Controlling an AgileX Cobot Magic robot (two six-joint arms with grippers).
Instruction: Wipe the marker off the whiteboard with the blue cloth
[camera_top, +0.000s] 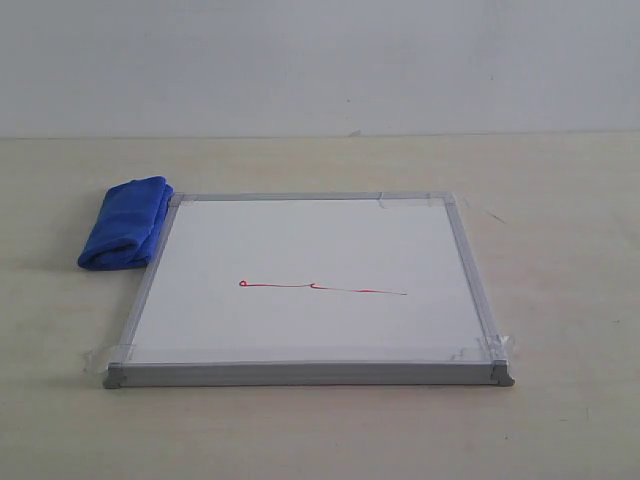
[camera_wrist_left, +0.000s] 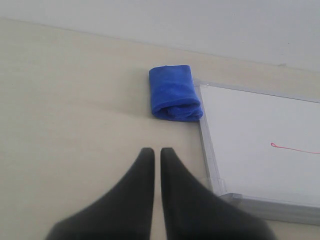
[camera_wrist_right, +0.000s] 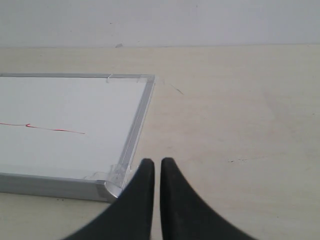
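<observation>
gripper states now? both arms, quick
Left gripper: closed, holding nothing.
Right gripper: closed, holding nothing.

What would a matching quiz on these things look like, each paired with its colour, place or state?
1. blue cloth
2. marker line
3. whiteboard
4. left gripper

A. thin, red, drawn on the board
B. black, shut, holding nothing
C. folded, beside the board's far left corner
D. flat, silver-grey frame

Pairs: 1-C, 2-A, 3-D, 4-B
</observation>
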